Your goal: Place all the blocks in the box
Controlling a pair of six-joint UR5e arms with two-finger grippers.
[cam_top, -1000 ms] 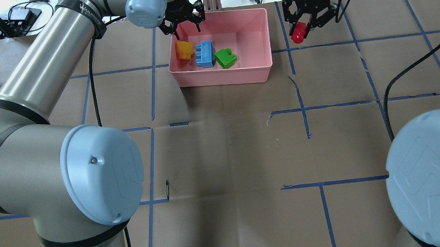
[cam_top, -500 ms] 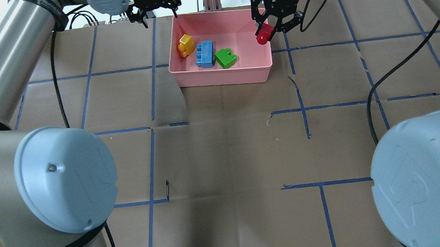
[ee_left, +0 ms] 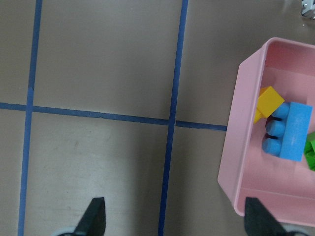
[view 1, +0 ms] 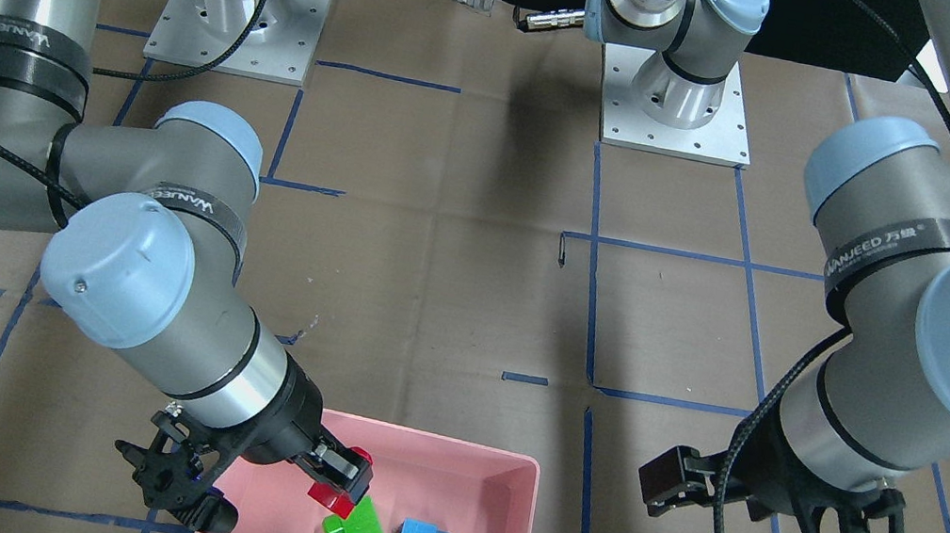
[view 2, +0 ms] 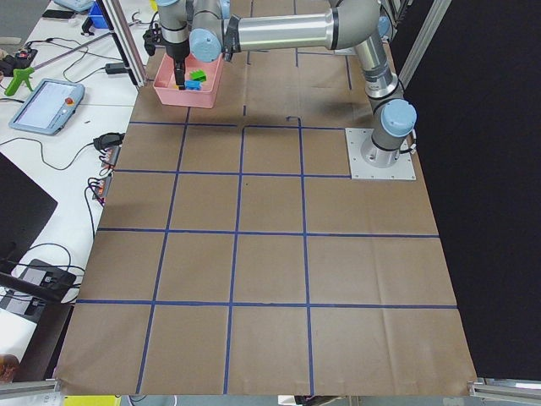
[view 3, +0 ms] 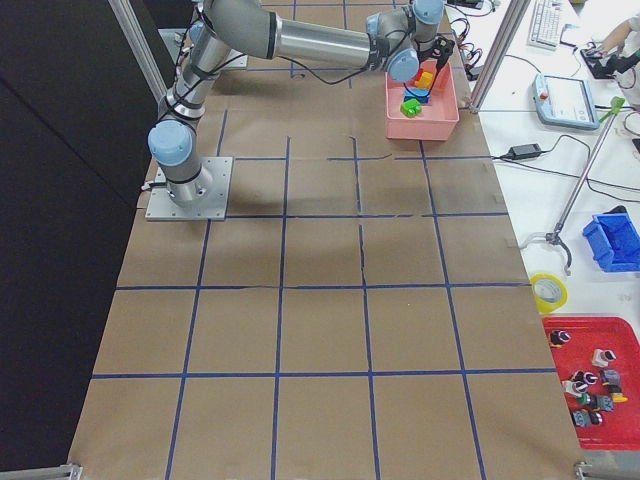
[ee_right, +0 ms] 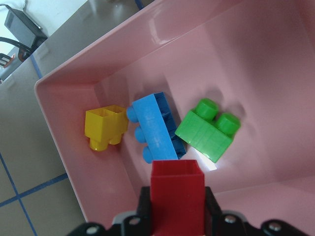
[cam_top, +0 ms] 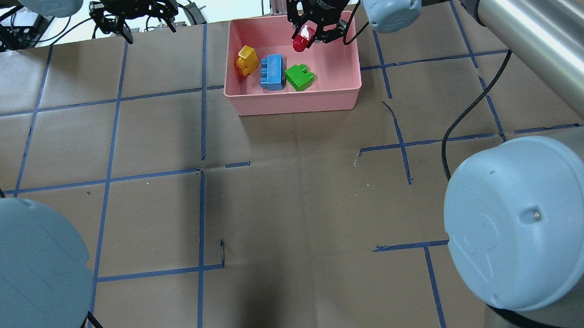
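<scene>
1. Overhead: the right claw (cam_top: 305, 37) is clenched on the red block (cam_top: 300, 43). It holds the block over the inside of the pink box (cam_top: 297, 103), at 12 o'clock from the green block (cam_top: 299, 77). The blue block (cam_top: 273, 71) lies on the box floor, with the yellow block (cam_top: 245, 61) at its 10 o'clock near the wall and the green one at its 3 o'clock. The left claw (cam_top: 150, 33) hangs released at 10 o'clock from the box, over the brown desk (cam_top: 294, 195).
2. Front-facing: the red block sits at 11 o'clock from the green one, just beside it; whether they touch cannot be told. The left claw is at 3 o'clock from the box, well apart from it.
3. Left side: the box shows small at the view's 11 o'clock; the claws are too small to judge.
4. Right side: the box is at 1 o'clock, with coloured blocks inside.
5. Left wrist: the fingers are spread wide with nothing between them. The box is at 3 o'clock, holding the yellow and blue blocks and a sliver of green.
6. Right wrist: the red block is pinched at 6 o'clock, its smooth side toward the camera. The other three blocks lie on the box floor beyond it.
</scene>
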